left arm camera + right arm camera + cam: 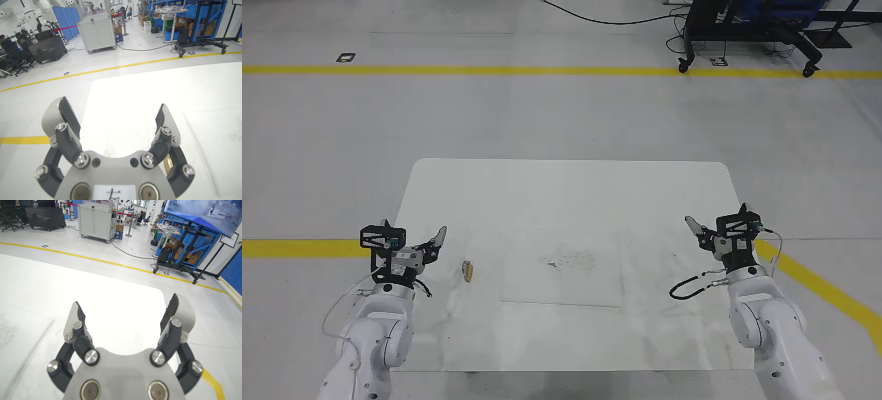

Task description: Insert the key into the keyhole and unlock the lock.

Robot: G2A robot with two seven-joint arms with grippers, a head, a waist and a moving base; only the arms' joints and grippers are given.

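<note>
A small brass-coloured piece [469, 269] lies on the white table [572, 190] near its left side; I cannot tell whether it is the lock or the key. A sliver of it [167, 163] shows behind my left gripper's linkage. My left gripper [412, 233] [113, 106] hovers open at the table's front left, just left of that piece, nothing between its fingers. At the front right my right gripper [720, 221] [125, 300] is also open and holds nothing.
A thin pale mat [562, 268] [217, 142] [19, 332] with faint smudges lies in the middle of the table. A black cable [694, 285] loops from the right arm. Floor with yellow lines surrounds the table.
</note>
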